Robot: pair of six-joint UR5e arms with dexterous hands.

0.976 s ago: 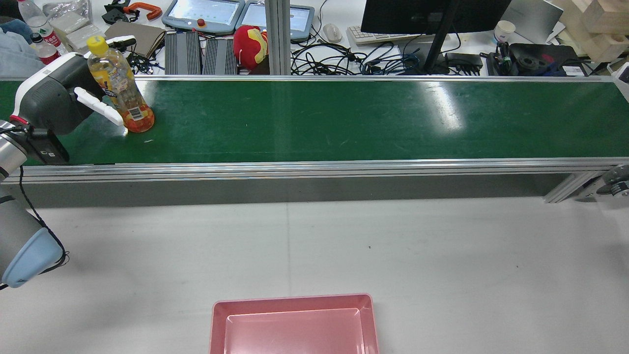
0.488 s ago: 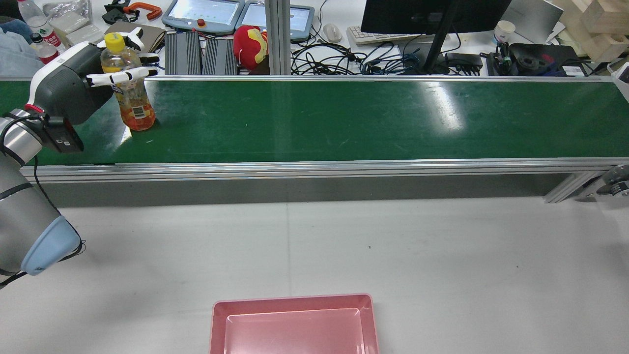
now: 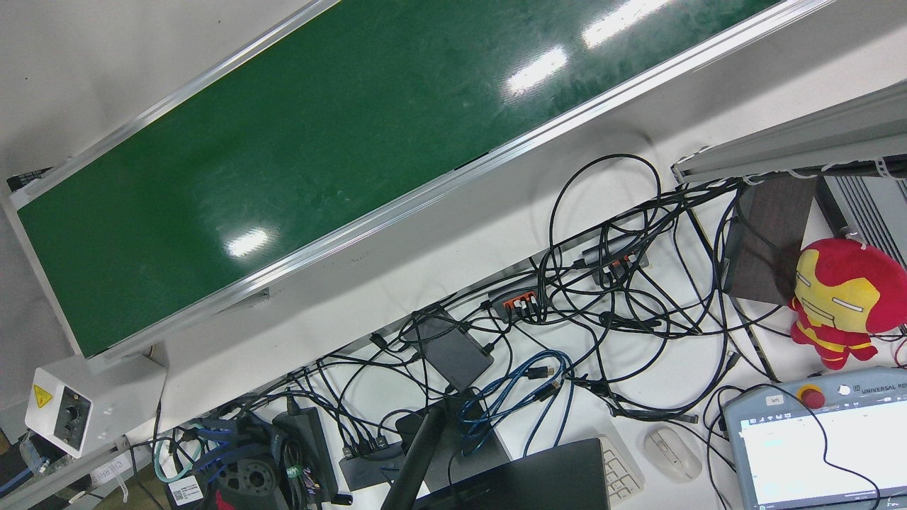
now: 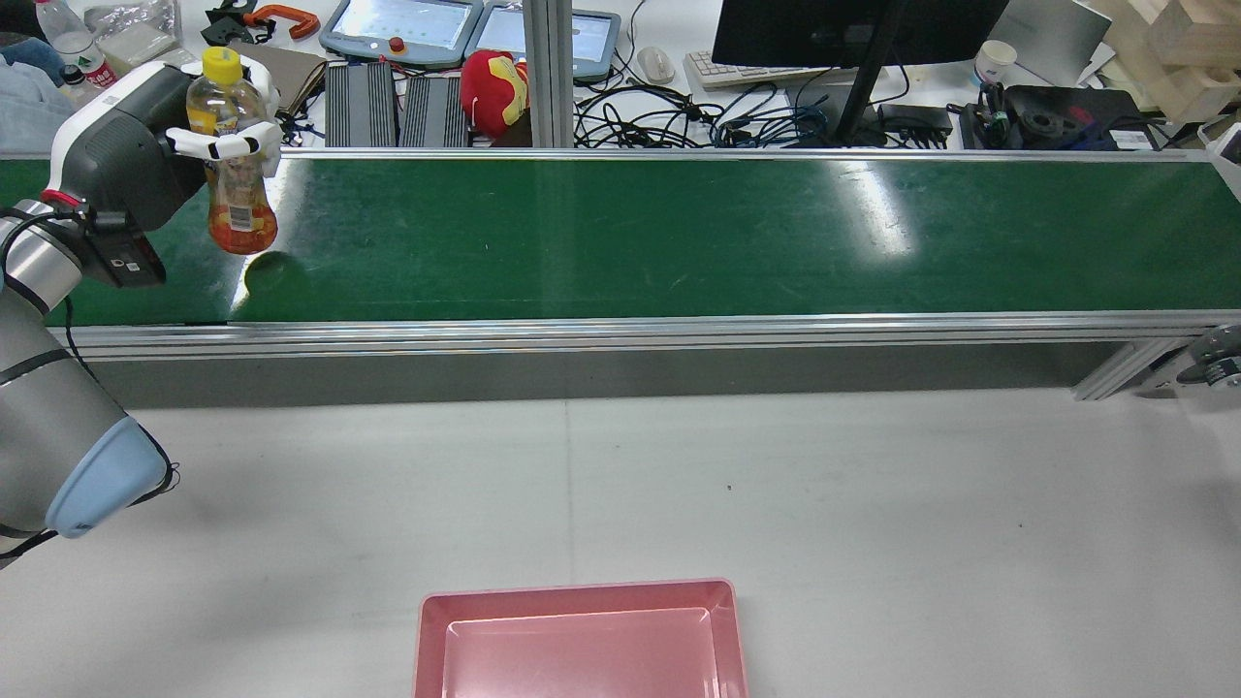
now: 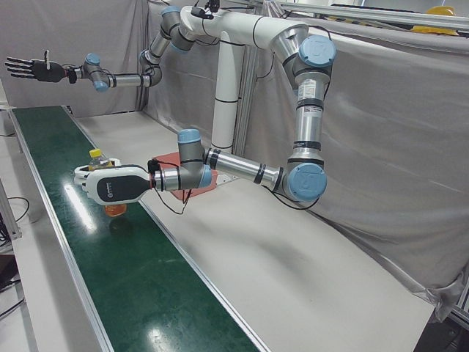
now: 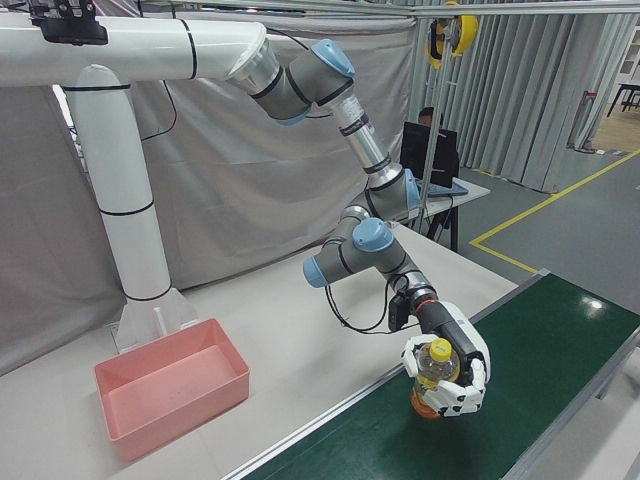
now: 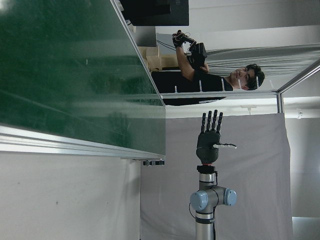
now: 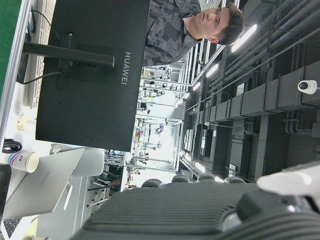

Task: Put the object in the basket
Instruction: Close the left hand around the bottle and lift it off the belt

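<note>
A clear bottle [image 4: 233, 184] with orange drink and a yellow cap hangs upright a little above the green conveyor belt [image 4: 679, 233], near its left end in the rear view. My left hand [image 4: 126, 145] is shut on the bottle, white fingers [image 4: 218, 143] wrapped round its upper part. The hand [image 6: 450, 375] and bottle [image 6: 432, 365] also show in the right-front view. The pink basket [image 4: 582, 640] sits empty on the white table, near the front edge. My right hand [image 5: 33, 68] is raised high at the belt's far end, open and empty, fingers spread.
The belt's aluminium rail [image 4: 620, 330] runs between the belt and the white table [image 4: 873, 485]. Behind the belt lie cables [image 4: 679, 116], a monitor [image 4: 853, 29], teach pendants [image 4: 402, 24] and a plush toy [image 4: 493, 89]. An operator [image 7: 235, 77] stands beyond.
The left hand's fingers closed around the bottle, which stood on the belt, and lifted it off the belt. The bottle now hangs a little left of where it stood.
</note>
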